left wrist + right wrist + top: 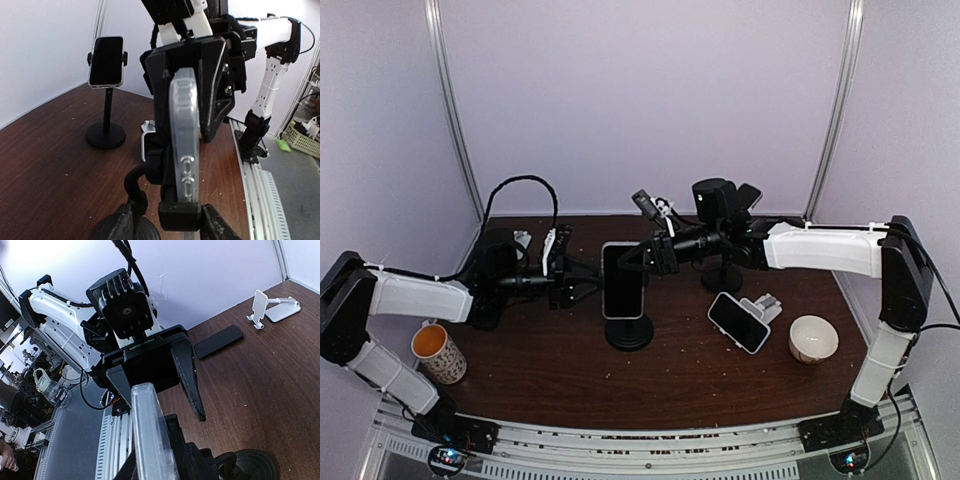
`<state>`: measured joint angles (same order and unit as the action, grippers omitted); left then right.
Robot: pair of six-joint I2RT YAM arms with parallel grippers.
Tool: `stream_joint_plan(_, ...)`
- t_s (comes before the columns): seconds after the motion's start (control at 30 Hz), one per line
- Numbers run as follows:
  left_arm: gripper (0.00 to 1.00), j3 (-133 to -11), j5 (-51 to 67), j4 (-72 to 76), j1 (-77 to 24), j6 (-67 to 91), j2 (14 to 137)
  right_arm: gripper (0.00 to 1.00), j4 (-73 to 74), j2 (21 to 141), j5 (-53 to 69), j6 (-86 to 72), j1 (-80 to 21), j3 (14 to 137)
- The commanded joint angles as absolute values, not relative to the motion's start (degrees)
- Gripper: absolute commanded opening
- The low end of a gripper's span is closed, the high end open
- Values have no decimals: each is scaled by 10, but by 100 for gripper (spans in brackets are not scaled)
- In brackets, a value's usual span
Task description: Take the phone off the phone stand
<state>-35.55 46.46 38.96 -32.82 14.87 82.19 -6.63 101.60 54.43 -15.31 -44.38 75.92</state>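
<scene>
Roughly at the middle of the counter [540,370], the phone [622,280] sits clamped in the stand [629,335]. Its lower end is in plain view, and its right edge is partly covered by the right gripper [638,258]. Both wrist views catch it edge-on only, showing a clear case rim with the screen out of sight. Its long axis runs upright, leaning back a little, with the screen toward the near edge. The left arm reaches in low from the left, forearm almost level. The left gripper [582,280] has its fingers spread either side of the clamp. The right arm stretches in level from the right. Its fingers flank the phone's front and back, but I cannot tell whether they press on it. Toward the near right lie a second phone [738,322] and a bowl [813,338]. A cup [438,352] stands near the left.
</scene>
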Motion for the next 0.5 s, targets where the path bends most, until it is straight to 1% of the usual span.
stream_joint_plan(0.0,44,-366,506,509,-325,217,842,25,-74,1028,559,-152,-448,765)
stream_joint_plan(0.13,32,-367,507,511,-325,225,851,25,-81,1029,561,-155,-448,762)
stream_joint_plan(0.27,23,-361,507,518,-325,230,854,24,-90,1030,562,-161,-448,764)
stream_joint_plan(0.33,21,-358,507,518,-325,231,852,21,-91,1032,564,-162,-447,764)
stream_joint_plan(0.47,19,-344,499,514,-324,229,838,14,-69,1032,559,-146,-448,766)
